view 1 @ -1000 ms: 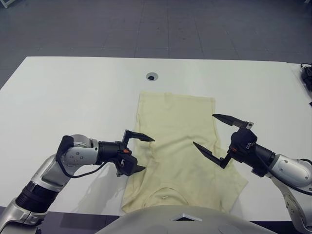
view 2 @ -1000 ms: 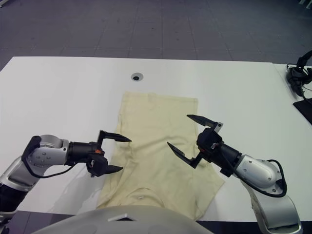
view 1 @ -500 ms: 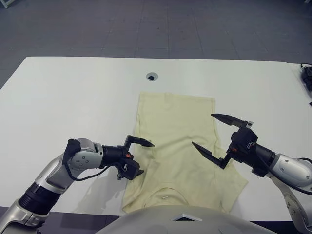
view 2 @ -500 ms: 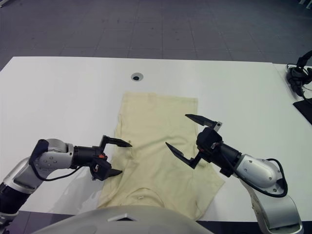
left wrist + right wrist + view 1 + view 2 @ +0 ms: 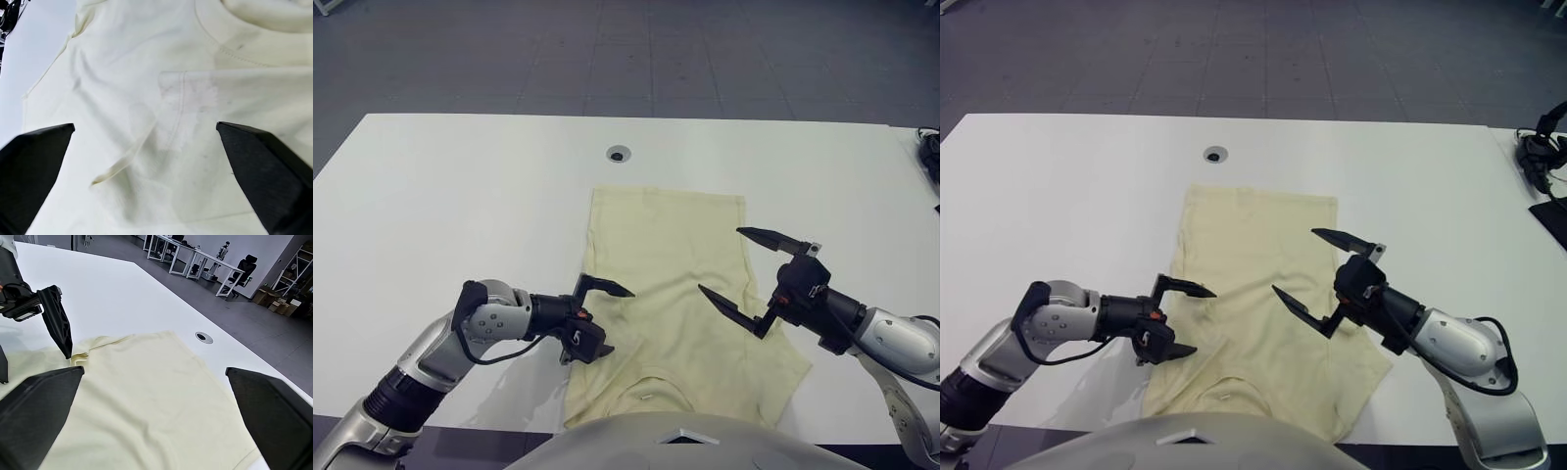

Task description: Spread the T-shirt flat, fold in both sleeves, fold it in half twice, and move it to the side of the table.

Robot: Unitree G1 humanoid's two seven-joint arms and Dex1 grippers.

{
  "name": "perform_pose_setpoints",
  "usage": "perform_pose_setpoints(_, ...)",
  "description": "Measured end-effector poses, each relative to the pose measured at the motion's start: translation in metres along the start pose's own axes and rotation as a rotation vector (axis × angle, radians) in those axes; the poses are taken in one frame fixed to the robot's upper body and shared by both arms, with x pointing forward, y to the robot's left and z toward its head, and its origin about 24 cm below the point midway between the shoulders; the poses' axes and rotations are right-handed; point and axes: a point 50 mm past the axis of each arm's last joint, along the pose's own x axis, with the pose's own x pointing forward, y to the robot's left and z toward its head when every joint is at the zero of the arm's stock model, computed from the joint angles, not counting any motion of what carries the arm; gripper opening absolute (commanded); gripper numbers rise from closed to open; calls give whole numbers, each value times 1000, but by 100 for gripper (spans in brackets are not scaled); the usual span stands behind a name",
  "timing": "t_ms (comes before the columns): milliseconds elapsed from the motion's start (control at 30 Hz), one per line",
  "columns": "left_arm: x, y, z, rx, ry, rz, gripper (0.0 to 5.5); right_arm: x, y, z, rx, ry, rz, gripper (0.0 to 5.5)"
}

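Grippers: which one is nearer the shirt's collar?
The left gripper, open at the shirt's left edge close to the collar; the right gripper, also open, is farther off, over the right side.

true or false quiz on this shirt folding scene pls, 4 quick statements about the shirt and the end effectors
1. The T-shirt lies on the white table with its collar nearest the robot. True.
2. The left end effector is shut on the shirt. False: its fingers are apart at the shirt's left edge.
3. The right end effector is open over the shirt's right side. True.
4. The shirt covers the round hole in the table. False: the hole lies bare beyond the far hem.
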Motion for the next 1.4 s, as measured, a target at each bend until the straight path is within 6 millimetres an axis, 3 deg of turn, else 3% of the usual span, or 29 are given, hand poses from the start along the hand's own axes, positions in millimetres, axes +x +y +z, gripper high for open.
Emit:
perform_pose_setpoints(333, 2, 2, 1, 10, -8, 4, 539, 0, -1, 0, -6, 0, 1, 540)
perform_pose_setpoints(433, -3, 11, 1, -24, -31, 81, 539, -6, -7, 0, -23, 20, -8, 540)
perform_pose_setpoints(633, -29, 43, -10, -212, -85, 460, 539, -37, -14, -13, -85, 204, 50, 540)
perform_pose_setpoints(733, -42, 43, -23, -426, -116, 704, 539, -53, -20, -16, -112, 263, 82, 540)
perform_pose_setpoints(800, -42, 47, -28, -559, -177, 916, 539, -66, -25, -18, -140, 323, 95, 540)
perform_pose_setpoints(967, -30, 61, -29, -701, -242, 1234, 539, -97, -24, -34, -127, 498, 209, 540)
perform_pose_setpoints(1100, -22, 62, -29, -720, -209, 1317, 539, -107, -23, -41, -111, 574, 293, 540)
perform_pose_setpoints(1400, -10, 46, -29, -720, -147, 1299, 539, -110, -22, -65, -122, 686, 382, 540)
